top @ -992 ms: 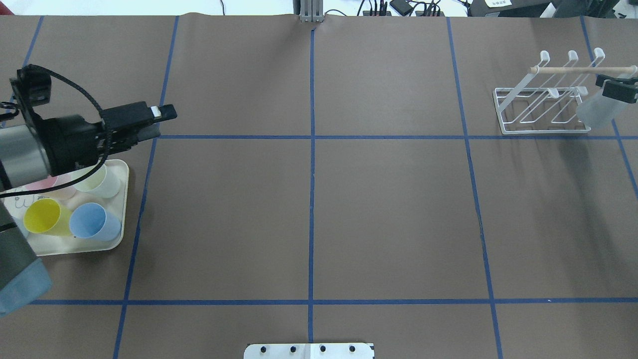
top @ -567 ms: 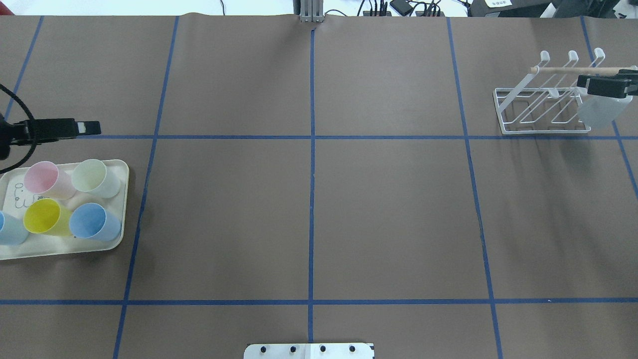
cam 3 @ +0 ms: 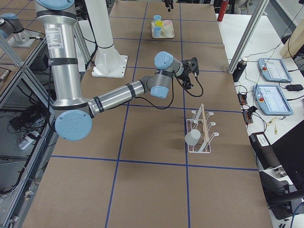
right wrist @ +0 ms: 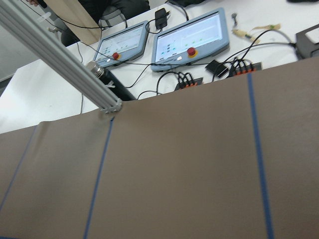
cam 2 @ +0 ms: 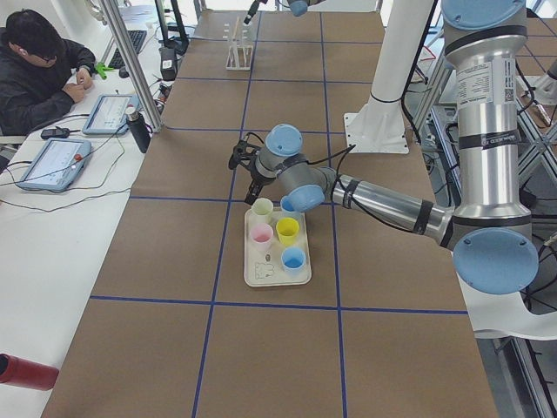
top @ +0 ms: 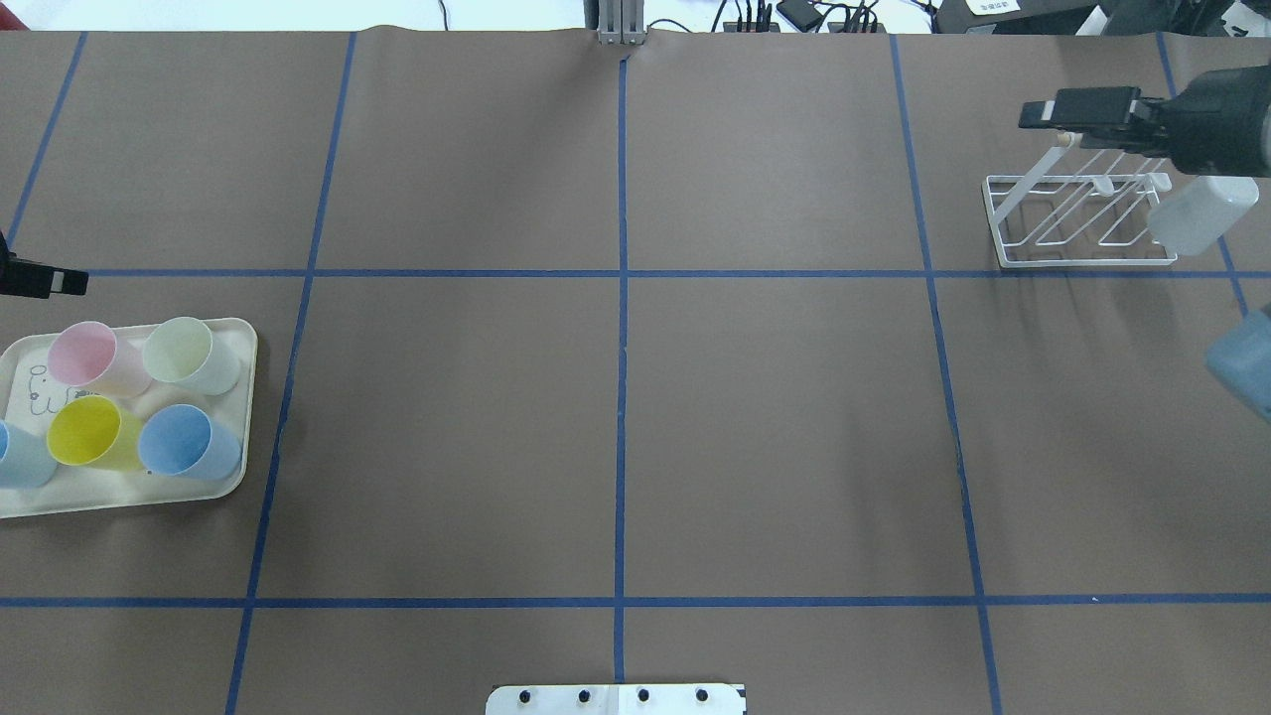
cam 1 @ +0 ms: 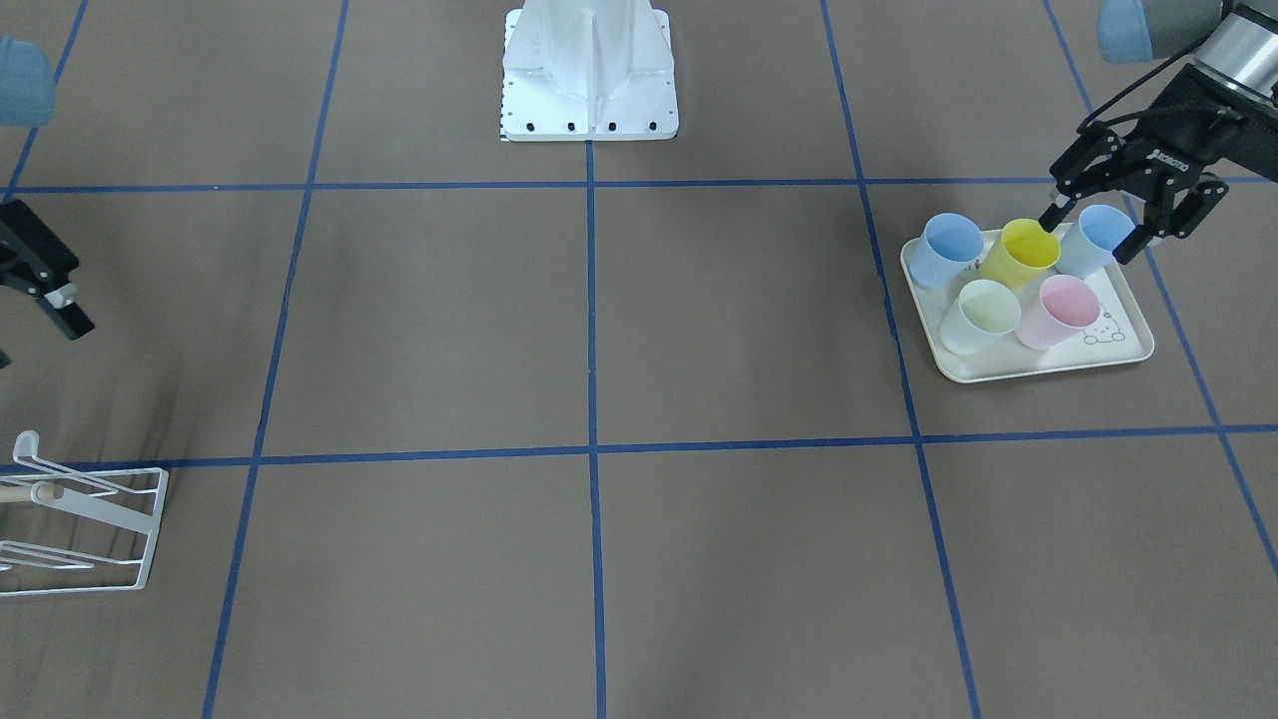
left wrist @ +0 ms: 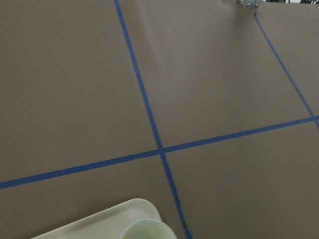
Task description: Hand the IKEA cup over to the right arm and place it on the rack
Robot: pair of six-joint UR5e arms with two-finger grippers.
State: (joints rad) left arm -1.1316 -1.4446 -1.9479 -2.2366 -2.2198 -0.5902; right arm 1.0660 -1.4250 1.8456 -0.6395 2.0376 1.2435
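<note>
The translucent white IKEA cup [top: 1197, 214] hangs tilted on a prong at the right end of the white wire rack [top: 1082, 261], in the upper right of the overhead view. In the right-side view it sits against the rack's left side, just below centre, beside the wooden rod [cam 3: 205, 123].

The right gripper [top: 1035, 110] lies up and left of the cup in the overhead view, apart from it and carrying nothing. It shows there edge-on as a single black bar, so I cannot tell how far its claw is spread.

The left gripper [cam 1: 1091, 233] is in the upper right of the front-facing view, with its claw spread wide and empty. Its two fingers line up on either side of a light-blue cup [cam 1: 1103, 225] — but the left-side view shows the gripper raised, above the tray's upper end in the picture and clear of the cups.

That cup stands on the cream tray [cam 1: 1108, 338] with a yellow cup [cam 1: 1023, 250], a pink cup [cam 1: 1063, 305], a pale green cup [cam 1: 983, 310] and a second light-blue cup [cam 1: 949, 245], all upright and close together.

The left wrist view catches only the tray's corner and the pale green cup's rim at its bottom edge, with the brown table cover [top: 635, 437] and its blue tape lines beyond.
</note>
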